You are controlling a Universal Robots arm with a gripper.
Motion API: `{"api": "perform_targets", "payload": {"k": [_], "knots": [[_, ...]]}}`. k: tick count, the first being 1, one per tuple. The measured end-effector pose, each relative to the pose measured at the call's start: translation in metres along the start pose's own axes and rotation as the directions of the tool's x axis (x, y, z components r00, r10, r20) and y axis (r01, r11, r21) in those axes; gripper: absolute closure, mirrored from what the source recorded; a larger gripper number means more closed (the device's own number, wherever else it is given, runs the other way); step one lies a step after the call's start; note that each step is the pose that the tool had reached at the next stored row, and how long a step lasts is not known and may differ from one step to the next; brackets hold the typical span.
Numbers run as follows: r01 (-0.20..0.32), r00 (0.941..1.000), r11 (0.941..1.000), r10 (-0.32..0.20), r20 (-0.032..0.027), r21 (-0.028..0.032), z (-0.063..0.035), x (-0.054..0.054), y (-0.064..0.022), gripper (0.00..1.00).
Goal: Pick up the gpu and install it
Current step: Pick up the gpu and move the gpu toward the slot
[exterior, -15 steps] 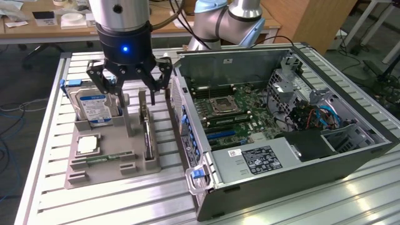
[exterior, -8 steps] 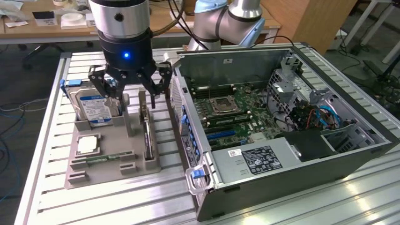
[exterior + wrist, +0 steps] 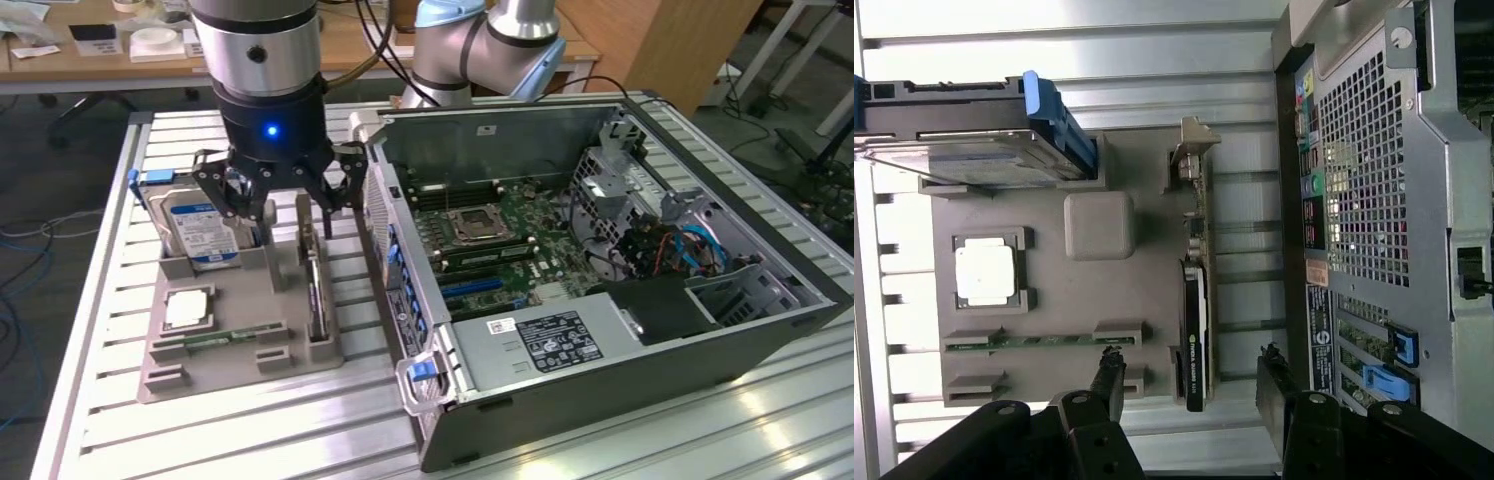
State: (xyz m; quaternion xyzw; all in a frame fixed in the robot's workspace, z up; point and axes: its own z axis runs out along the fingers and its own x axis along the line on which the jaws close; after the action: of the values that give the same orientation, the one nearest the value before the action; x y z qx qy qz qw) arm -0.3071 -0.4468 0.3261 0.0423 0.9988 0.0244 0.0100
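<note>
A ribbed metal desk fills the foreground, with blue cables on the floor off the exterior view's left and a second desk of light wood behind it. On the ribbed desk lies a grey parts tray. It holds an upright blue-labelled hard drive, a flat processor chip and a narrow green memory stick. Along the tray's edge toward the exterior view's right, the gpu stands on its long edge in a slot, just beside an open computer case whose motherboard is exposed. The tool hangs over the rear of the tray, its fingers spread wide and holding nothing. In the wrist view the card lies in line between the two fingers, below them and untouched.
</note>
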Motion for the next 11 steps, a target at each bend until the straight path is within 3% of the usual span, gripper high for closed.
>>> {"api": "perform_targets", "payload": {"k": [11], "knots": [[0.000,1.0000,1.0000,0.000,0.0001,-0.0001,0.0030,0.0001,-0.0002,0.35]]}}
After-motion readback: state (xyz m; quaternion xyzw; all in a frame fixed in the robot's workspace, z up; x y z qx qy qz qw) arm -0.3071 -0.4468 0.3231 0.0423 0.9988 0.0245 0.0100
